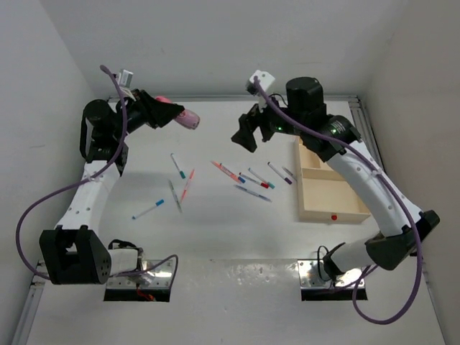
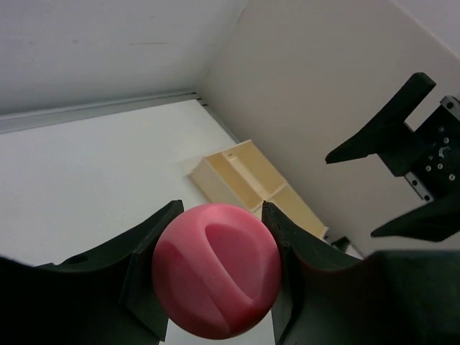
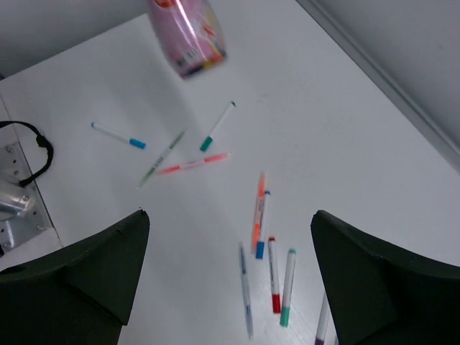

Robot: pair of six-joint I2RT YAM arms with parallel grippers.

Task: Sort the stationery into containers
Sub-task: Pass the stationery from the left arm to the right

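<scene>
Pink and rounded, the canister (image 2: 215, 280) sits pinched in our left gripper (image 2: 219, 215), well above the table (image 1: 237, 244). It looks light, smooth and likely slippery, and we grip its rounded end. Our right gripper (image 1: 244, 136) hangs spread and empty over scattered pens (image 1: 251, 180), tray (image 1: 300, 187) beside; white walls (image 1: 215, 43) close in.

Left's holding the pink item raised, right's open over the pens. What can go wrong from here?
1. The pink item is rounded where the left gripper pinches it; it could slip and fall among the pens.
2. The tray lies beyond the right gripper, so carrying across risks an arm clash.
</scene>
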